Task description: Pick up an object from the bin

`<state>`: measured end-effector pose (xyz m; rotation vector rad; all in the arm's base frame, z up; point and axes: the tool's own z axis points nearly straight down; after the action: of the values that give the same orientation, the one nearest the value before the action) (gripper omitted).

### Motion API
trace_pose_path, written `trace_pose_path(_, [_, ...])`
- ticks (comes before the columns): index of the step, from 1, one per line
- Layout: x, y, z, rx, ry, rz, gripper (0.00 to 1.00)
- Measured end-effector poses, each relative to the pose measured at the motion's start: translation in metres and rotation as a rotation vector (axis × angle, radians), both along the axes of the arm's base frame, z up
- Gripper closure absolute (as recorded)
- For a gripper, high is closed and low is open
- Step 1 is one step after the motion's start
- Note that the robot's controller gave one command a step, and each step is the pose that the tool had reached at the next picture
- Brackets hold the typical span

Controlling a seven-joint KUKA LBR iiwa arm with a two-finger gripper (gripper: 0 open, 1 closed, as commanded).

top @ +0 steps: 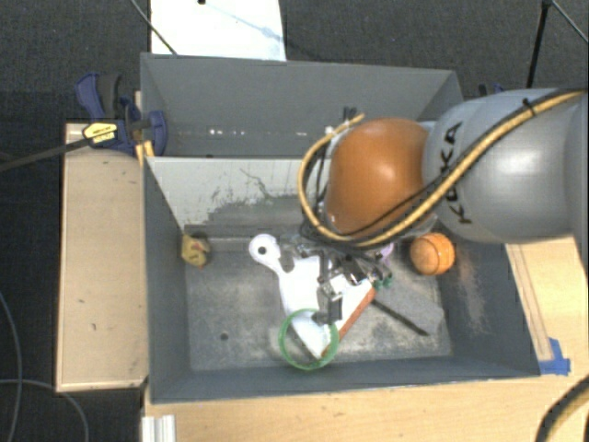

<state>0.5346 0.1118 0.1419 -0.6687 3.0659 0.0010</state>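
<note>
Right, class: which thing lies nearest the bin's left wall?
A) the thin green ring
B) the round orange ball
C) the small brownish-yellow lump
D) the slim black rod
C: the small brownish-yellow lump sits by itself close to the left wall. The round orange ball lies far to the right, and the thin green ring and slim black rod lie further in.

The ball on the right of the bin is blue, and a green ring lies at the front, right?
Not quite. The ball is orange, not blue, as the camera view shows. It does lie on the right of the bin, and the green ring lies at the front.
</note>
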Motion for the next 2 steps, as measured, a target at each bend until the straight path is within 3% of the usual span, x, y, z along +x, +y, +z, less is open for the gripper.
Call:
trace_pose_path(1, [-0.005, -0.007, -0.025, -0.001, 0.0, 0.18, 0.0])
trace_pose_path(2, [-0.03, -0.004, -0.055, -0.001, 0.001, 0.449, 1.0])
